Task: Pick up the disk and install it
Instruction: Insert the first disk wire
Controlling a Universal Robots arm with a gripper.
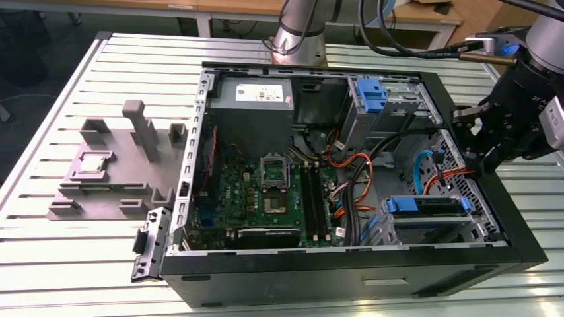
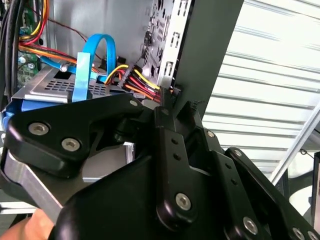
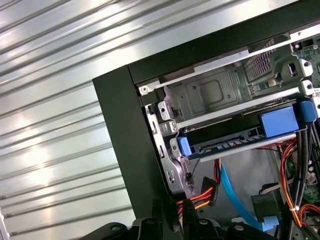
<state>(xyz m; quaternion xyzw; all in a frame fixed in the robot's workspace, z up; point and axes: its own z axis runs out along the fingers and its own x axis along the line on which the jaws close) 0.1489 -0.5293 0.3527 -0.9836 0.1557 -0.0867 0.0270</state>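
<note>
While the claw (image 1: 483, 158) hangs over the wall of the open computer case (image 1: 352, 277) on the exterior view's right, its linkage blocks so much of the second wrist view that I cannot tell whether it is spread or closed. I see nothing carried in it.

Just past the claw, inside that wall, a red, yellow and orange power lead (image 3: 202, 196) ends in a plug that hangs free. A flat blue data cable (image 2: 82, 65) loops up beside it.

Beyond those cables is the disk (image 3: 235, 137), in its blue carrier. It lies flat in a slot of the metal drive cage (image 1: 432, 228), at the corner of the case nearest the claw. I judge the carrying part of the job finished and the disk home in its bay, or close to it. I cannot confirm that it is latched, and I see no cable plugged into it.

Its long axis runs across the cage, along the exterior view's left-right line. Its connector edge faces the loose cables, and the carrier's broad blue tab is at the end towards the motherboard (image 1: 264, 191).

Farther off, another blue carrier (image 1: 374, 92) stands in the upper bay. Well apart on the slatted bench (image 1: 70, 264), a grey fixture (image 1: 115, 178) holds a small square chip (image 1: 92, 162).
</note>
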